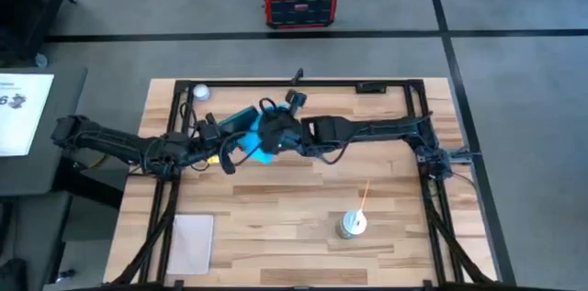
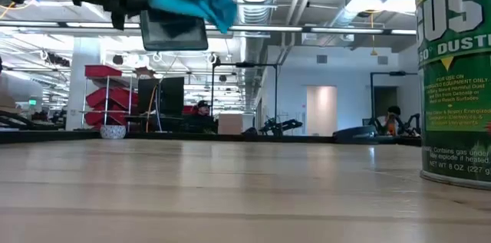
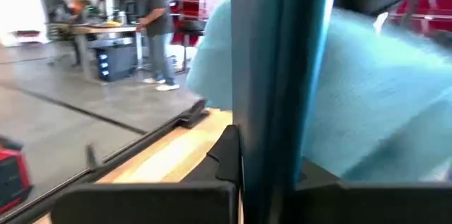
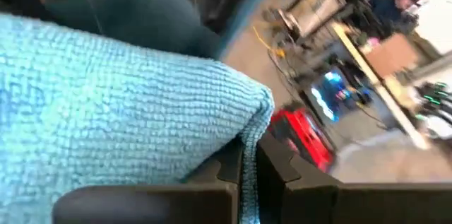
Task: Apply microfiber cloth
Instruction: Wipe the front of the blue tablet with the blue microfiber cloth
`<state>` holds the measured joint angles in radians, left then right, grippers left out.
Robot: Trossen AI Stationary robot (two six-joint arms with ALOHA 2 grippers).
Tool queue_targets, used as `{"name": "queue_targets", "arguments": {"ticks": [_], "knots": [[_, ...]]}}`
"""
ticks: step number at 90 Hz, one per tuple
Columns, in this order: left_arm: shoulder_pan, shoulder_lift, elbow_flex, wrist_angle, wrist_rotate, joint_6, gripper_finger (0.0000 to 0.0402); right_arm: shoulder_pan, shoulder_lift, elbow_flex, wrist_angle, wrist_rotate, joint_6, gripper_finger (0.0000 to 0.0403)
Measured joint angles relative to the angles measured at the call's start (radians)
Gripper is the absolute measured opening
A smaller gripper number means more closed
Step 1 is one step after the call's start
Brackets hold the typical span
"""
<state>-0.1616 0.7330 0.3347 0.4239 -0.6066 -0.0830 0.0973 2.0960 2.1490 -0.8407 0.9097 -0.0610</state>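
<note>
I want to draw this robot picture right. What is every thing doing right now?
microfiber cloth: up in the air, pinched by the right gripper, right by the tablet.
tablet: lifted off the table, held by the left gripper.
duster can: standing upright on the table, nobody touching it.
pale sheet: lying flat on the table.

A green duster can [image 1: 350, 225] with a thin straw stands on the wooden table [image 1: 294, 190], well apart from the hands. A pale grey sheet [image 1: 191, 243] lies toward the left hand's side. A red box [image 1: 299, 0] sits on the floor beyond.
</note>
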Motion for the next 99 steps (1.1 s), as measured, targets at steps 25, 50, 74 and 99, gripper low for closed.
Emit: {"name": "queue_targets", "arguments": {"ticks": [25, 50, 74, 99], "knots": [[0.001, 0.000, 0.000, -0.007, 0.005, 0.000, 0.0000, 0.116, -0.022, 0.000, -0.484, 0.119, 0.350, 0.0000], [0.002, 0.000, 0.000, -0.009, 0.004, 0.012, 0.0000, 0.265, -0.027, -0.041, -0.665, 0.097, 0.659, 0.0000], [0.003, 0.000, 0.001, -0.013, 0.004, 0.024, 0.0000, 0.315, -0.025, -0.203, -0.293, -0.074, 0.582, 0.0000], [0.003, 0.000, 0.001, -0.045, 0.003, 0.021, 0.0000, 0.277, -0.025, -0.342, 0.115, -0.312, 0.384, 0.0000]]}}
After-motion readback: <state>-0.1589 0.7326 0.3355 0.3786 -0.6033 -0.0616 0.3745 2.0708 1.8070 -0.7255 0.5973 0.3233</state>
